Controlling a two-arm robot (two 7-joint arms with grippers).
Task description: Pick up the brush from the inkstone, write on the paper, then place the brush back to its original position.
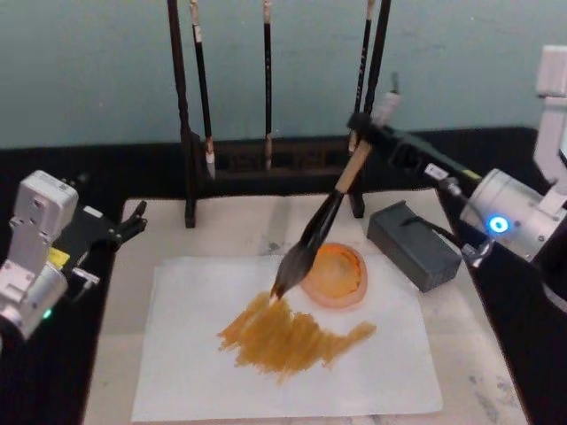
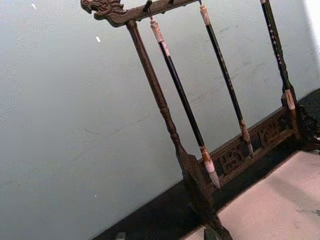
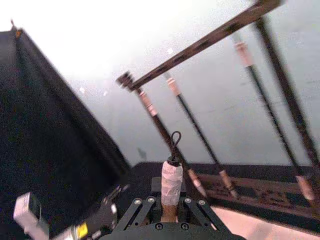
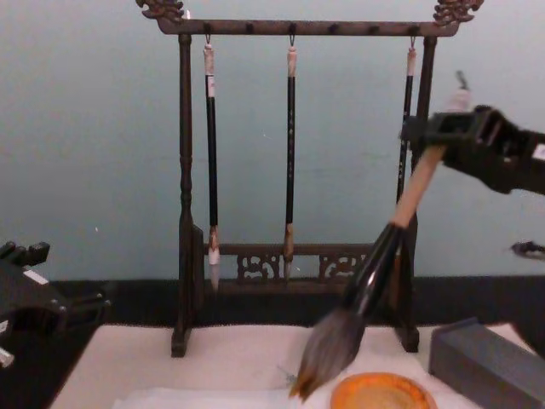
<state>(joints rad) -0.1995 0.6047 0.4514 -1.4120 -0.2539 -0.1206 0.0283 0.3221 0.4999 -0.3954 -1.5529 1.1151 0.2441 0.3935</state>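
The brush (image 1: 323,221) leans steeply, tip down above the paper (image 1: 195,372) at the brown strokes (image 1: 292,341), just left of the inkstone (image 1: 344,276). I'd press lightly and hold the tilt steady so the sheet doesn't drag. The right gripper (image 1: 363,126) clamps its upper handle, reaching in from the right; the left gripper (image 1: 120,232) sits parked well left.

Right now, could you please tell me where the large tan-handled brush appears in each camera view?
Head view: the brush slants at centre, held by the right hand, tip above the paper.
Chest view: right of centre, bristles low beside the inkstone.
Right wrist view: its white cap, bottom centre.
Left wrist view: faces the wooden rack.
Shared landmark: that rack, in all four views.
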